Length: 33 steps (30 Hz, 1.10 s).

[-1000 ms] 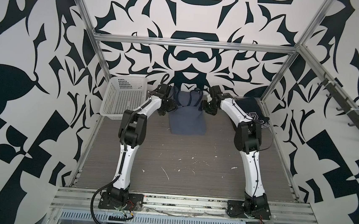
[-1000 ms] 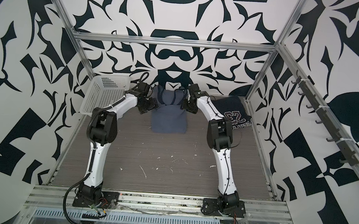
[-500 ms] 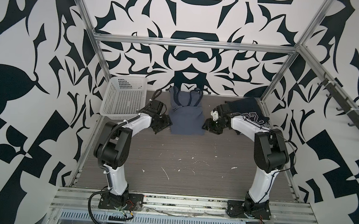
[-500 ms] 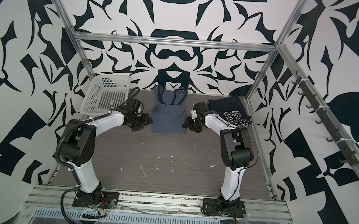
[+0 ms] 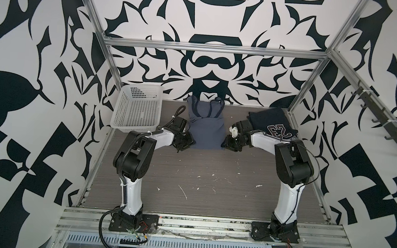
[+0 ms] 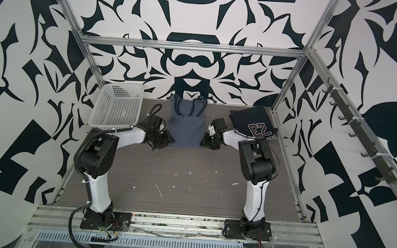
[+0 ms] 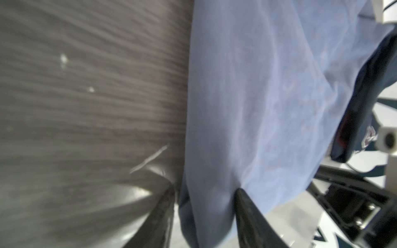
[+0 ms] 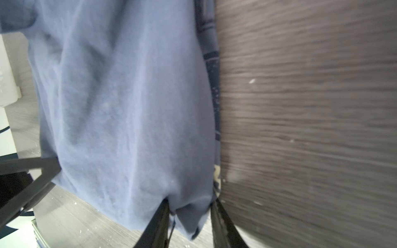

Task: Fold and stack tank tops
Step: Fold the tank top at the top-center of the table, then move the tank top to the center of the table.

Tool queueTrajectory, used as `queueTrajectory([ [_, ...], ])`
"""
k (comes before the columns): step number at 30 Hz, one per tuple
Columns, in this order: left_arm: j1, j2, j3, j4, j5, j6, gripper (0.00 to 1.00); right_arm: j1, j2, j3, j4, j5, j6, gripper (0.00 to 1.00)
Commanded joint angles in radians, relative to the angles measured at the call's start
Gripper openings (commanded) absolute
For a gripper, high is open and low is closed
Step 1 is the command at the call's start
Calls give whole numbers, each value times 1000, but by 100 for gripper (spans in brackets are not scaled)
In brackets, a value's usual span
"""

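Slate-blue tank top (image 5: 207, 132): beside navy top (image 5: 265, 120).
Left end effector (image 5: 190, 142), right end effector (image 5: 225, 145): astride its hem corners; grip: cannot tell.
Risk: uneven pinch may skew fold.

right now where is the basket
In both top views the basket sits in the table's far corner on the robot's left, just apart from the grey top.

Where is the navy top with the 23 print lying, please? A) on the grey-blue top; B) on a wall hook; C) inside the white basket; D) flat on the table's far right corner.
D: the navy top lies flat on the table at far right, apart from the grey-blue top and the basket.
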Motion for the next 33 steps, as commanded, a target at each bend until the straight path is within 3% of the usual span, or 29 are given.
queueTrajectory([
  [1,3,33,5,-1,-3,-10,38,13,-6,0,13,-8,18,28],
  [6,2,-6,-11,-32,-53,5,17,12,-61,-24,-11,39,19,6],
  [10,3,-58,-37,-75,-97,35,3,14,-122,-63,-44,56,4,0],
  [16,-20,-210,-145,-126,-103,52,1,33,-264,-179,-107,82,-17,0],
  [22,-147,-377,-248,-247,-135,11,2,143,-489,-336,-179,160,17,0],
  [27,-228,-522,-338,-310,-168,-81,10,219,-637,-444,-163,178,93,0],
  [31,-229,-561,-418,-308,-188,-129,15,224,-622,-502,-92,160,122,24],
  [33,-229,-552,-442,-301,-199,-129,19,223,-603,-519,-52,133,128,30],
])
